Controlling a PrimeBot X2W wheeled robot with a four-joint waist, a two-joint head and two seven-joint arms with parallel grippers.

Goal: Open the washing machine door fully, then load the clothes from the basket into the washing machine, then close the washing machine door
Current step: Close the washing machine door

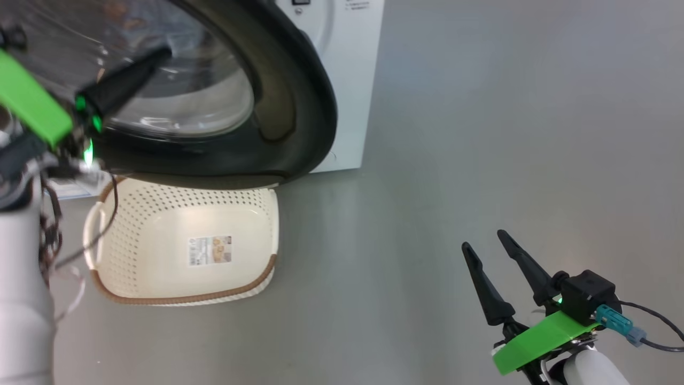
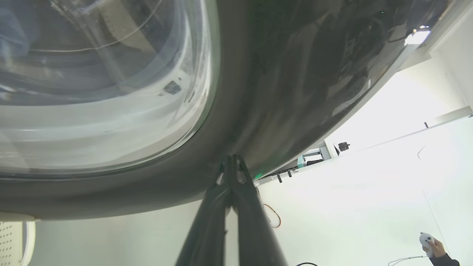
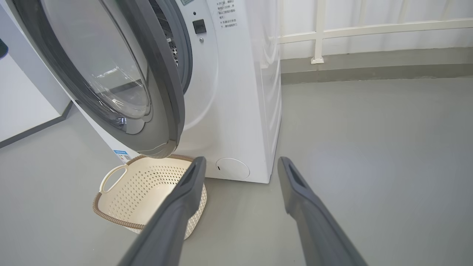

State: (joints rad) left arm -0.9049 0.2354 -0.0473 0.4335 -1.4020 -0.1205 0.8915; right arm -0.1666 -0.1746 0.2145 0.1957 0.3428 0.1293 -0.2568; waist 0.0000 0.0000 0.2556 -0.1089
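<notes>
The washing machine door point(image 1: 299, 107), glossy black with a clear glass window, stands partly open from the white washing machine point(image 1: 352, 80). My left gripper point(image 1: 163, 53) is shut with nothing in it. In the left wrist view its tips point(image 2: 232, 159) show in front of the door's point(image 2: 295, 74) black rim, just below the glass. The basket point(image 1: 160, 230) sits on the floor under the door, with only a paper label inside. A blurry bluish patch, possibly the clothes point(image 2: 11, 33), shows through the glass. My right gripper point(image 1: 483, 240) hangs open at the lower right, well clear of the basket point(image 3: 147, 184) and door point(image 3: 162, 92).
Grey floor stretches to the right of the washing machine point(image 3: 240, 111). A white railing point(image 3: 317, 33) and wall stand behind it. A person's hand holding a controller point(image 2: 430, 245) shows at the lower right of the left wrist view. Loose cables hang from my left arm point(image 1: 53, 230).
</notes>
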